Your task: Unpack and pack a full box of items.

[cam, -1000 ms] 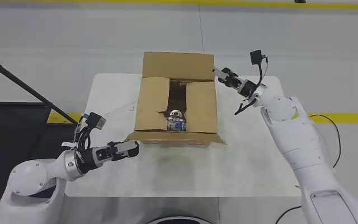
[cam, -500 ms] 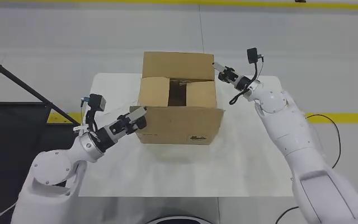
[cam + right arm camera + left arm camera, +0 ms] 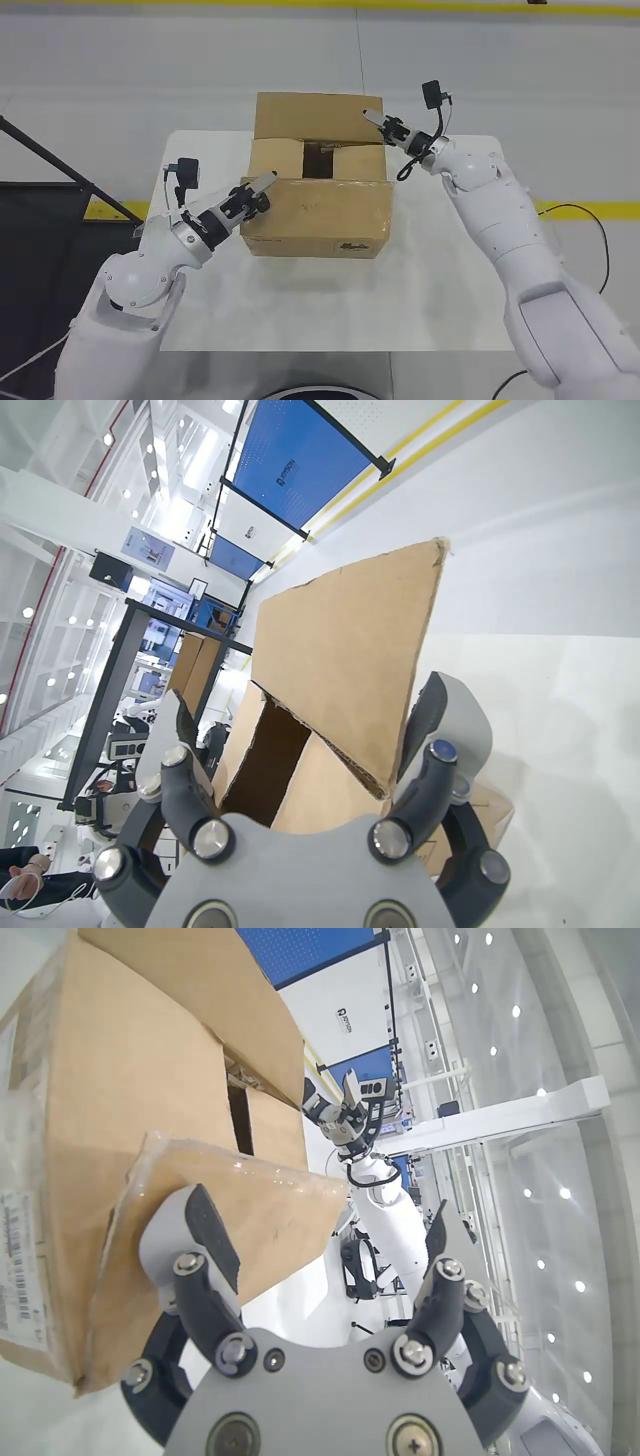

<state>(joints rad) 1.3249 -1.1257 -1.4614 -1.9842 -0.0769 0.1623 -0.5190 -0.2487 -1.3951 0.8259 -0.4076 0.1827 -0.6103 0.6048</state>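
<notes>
stage: likely closing box (image 3: 330,235) | side flaps (image 3: 275,157) in | left gripper (image 3: 264,184), open, props near flap (image 3: 320,195) | right gripper (image 3: 373,117) (open) straddles far flap (image 3: 318,115) | outer flaps unclosed

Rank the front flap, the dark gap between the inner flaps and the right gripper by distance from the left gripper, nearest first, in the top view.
1. Front flap: the left gripper is at its left corner.
2. Dark gap: in the middle, beyond the front flap.
3. Right gripper: farthest, at the right corner of the rear flap.
</notes>
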